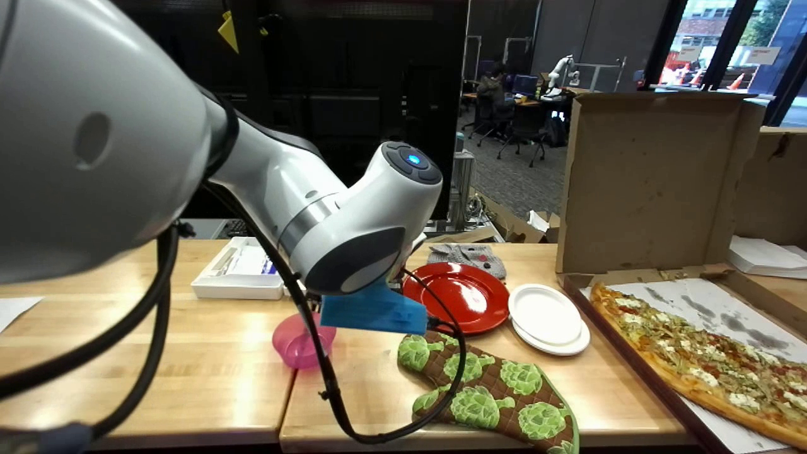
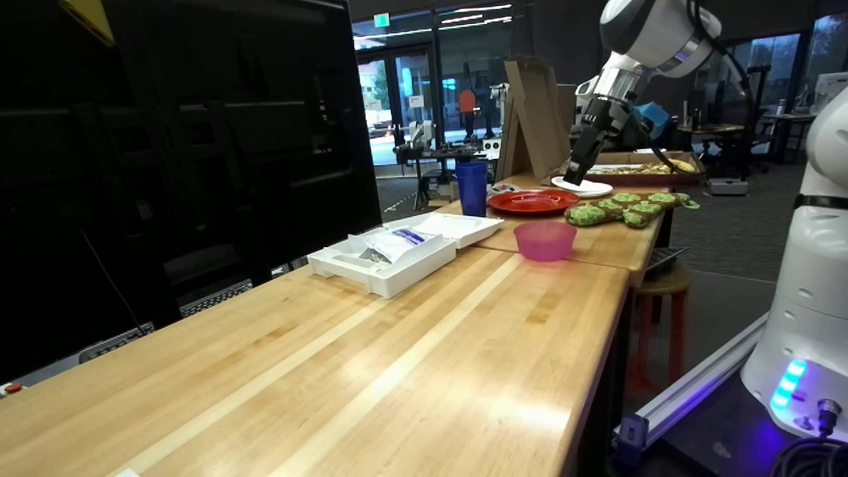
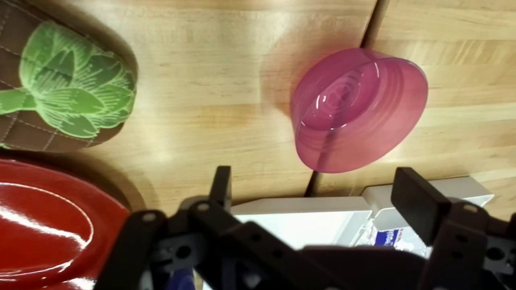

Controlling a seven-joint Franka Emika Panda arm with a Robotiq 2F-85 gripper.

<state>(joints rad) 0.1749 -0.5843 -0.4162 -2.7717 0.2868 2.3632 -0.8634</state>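
My gripper [image 3: 316, 183] hangs above the wooden tabletop [image 2: 430, 371], its two dark fingers [image 3: 419, 204] spread wide with nothing in their grasp, while the translucent pink bowl [image 3: 358, 114] stands upright on the wood below, apart from them, across the seam where two table sections meet and near the white case [image 2: 411, 271] with its lid laid back. Thin-walled and glossy, the bowl looks like plastic: I expect it to be light, slightly springy under a hard squeeze, unlikely to shatter, and quick to skid on the smooth wood if bumped. The surest hold, in my judgement, is the rim, one finger inside and one outside, pinching the wall gently — a grab around the tapering outside may slide, and I cannot tell whether my reach spans it. In an exterior view the red plate [image 2: 533, 201] and the artichoke-print oven mitt [image 2: 623, 209] lie nearby — a blue cup [image 2: 472, 189] upright beside the plate
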